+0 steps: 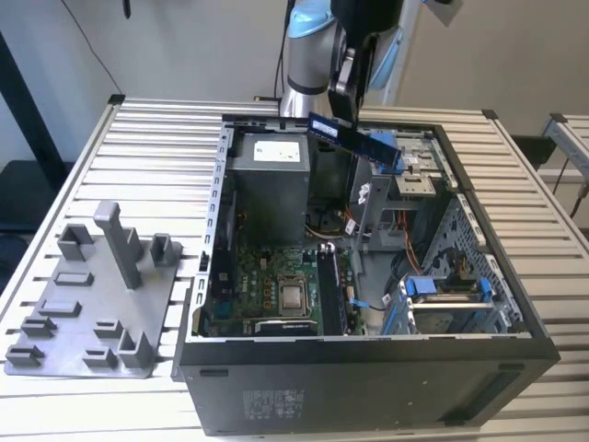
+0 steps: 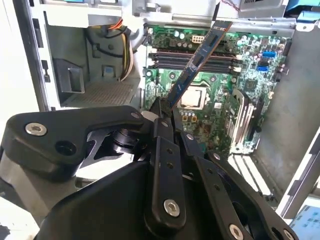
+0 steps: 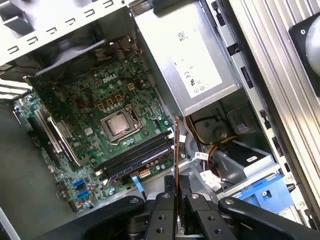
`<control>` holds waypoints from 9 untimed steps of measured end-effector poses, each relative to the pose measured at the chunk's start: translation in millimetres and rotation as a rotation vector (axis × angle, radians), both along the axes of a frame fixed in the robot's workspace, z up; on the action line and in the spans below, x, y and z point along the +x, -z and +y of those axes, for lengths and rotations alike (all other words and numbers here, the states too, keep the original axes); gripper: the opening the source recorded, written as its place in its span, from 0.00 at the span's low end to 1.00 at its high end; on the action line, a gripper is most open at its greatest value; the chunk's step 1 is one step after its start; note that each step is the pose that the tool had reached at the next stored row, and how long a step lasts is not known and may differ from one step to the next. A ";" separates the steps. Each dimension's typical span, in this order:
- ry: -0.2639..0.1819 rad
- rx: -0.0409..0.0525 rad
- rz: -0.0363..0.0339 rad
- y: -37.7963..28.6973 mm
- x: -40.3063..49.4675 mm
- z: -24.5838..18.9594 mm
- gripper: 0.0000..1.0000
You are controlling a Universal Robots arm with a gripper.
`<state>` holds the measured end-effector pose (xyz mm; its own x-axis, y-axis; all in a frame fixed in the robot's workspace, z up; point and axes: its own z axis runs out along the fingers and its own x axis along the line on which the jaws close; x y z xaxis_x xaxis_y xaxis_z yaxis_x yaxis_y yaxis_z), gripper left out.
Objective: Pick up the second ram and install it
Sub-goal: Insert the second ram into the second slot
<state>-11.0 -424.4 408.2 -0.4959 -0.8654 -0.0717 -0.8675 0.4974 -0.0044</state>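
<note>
My gripper (image 1: pixel 344 118) is shut on the second ram (image 1: pixel 355 141), a thin dark stick hanging tilted above the back of the open computer case (image 1: pixel 368 378). In the second wrist view the second ram (image 2: pixel 199 60) slants up out of the gripper (image 2: pixel 167 114), above the motherboard (image 2: pixel 205 125) and across its long black slots (image 2: pixel 162 56). The first wrist view has the second ram (image 3: pixel 176 155) edge-on as a slim strip rising from the gripper (image 3: pixel 176 196), next to the end of the slots (image 3: pixel 132 156).
The processor (image 1: pixel 294 296) sits mid-board, with the grey power supply (image 1: pixel 267 175) behind it. A blue-handled drive cage (image 1: pixel 446 293) fills the case toward the exterior view's right. A grey plastic fixture (image 1: pixel 101 295) lies on the slatted table (image 1: pixel 156 138) at the exterior view's left.
</note>
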 end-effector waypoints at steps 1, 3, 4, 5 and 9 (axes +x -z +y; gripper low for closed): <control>0.013 0.0000 0.0000 0.1 0.0 0.0 0.14; 0.039 0.0000 0.0000 0.2 0.0 0.0 0.14; 0.052 0.0000 0.0000 0.3 0.0 0.0 0.14; 0.065 0.0000 0.0000 0.3 0.0 0.0 0.14; 0.117 0.0001 0.0000 0.6 0.0 0.0 0.14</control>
